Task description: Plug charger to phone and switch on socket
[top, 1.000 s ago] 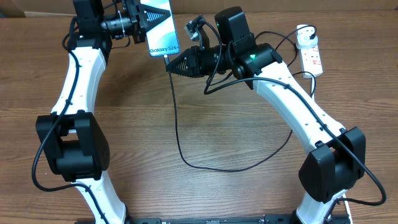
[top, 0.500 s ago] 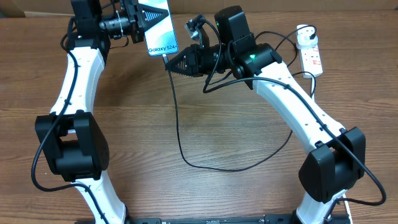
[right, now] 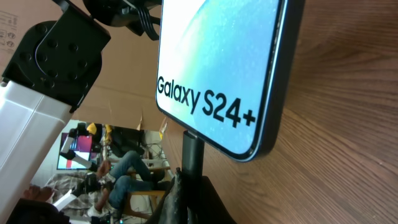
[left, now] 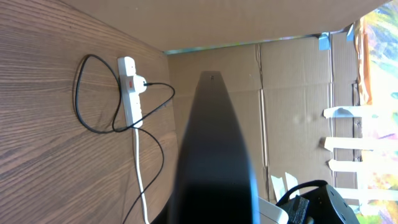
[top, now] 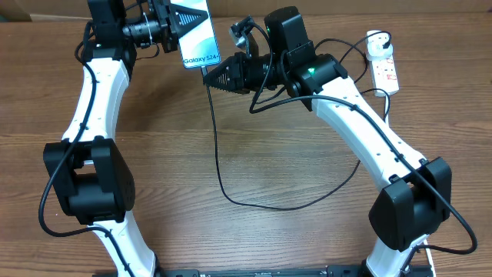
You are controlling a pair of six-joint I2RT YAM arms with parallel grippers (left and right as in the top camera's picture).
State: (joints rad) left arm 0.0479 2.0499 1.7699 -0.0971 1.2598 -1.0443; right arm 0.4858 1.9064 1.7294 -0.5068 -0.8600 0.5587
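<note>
**Plugging in at 11 o'clock, switching on yet to come**

Gripping the phone (top: 204,42) at 11 o'clock of the overhead view with the left gripper (top: 192,19), jaws pinched tight across it, screen up and bottom edge turned toward 5 o'clock. Holding it raised well off the desk (top: 269,131).

Pinching the small black connector tip (right: 191,149) of the charger (top: 217,154) in the right gripper (top: 209,79), jaws closed hard on it, just at 5 o'clock of the phone. In the right wrist view, meeting the phone's bottom edge with the tip, right below the "Galaxy S24+" lettering. Cannot tell whether pushed fully home or only touching the port. Judged nearly plugged, not confirmed.

Left to do, by that reading: seating the tip, letting go, then reaching to the socket (top: 384,68) at 2 o'clock, well apart from both grippers, and pressing a red switch (left: 129,79). Already carrying the round white adapter (top: 374,48) at its far end, so nothing to plug there. Cannot tell on from off at this size.

Around: a long slack loop of charger cable sagging toward 6 o'clock and curving back up under the right arm to the socket; the socket's white cord (left: 140,168) trailing off beside it; a cardboard wall (left: 298,93) behind at 12 o'clock. Likely in the way: that slack cable, lying between right arm and socket and easy to drag or snag on the reach across.
</note>
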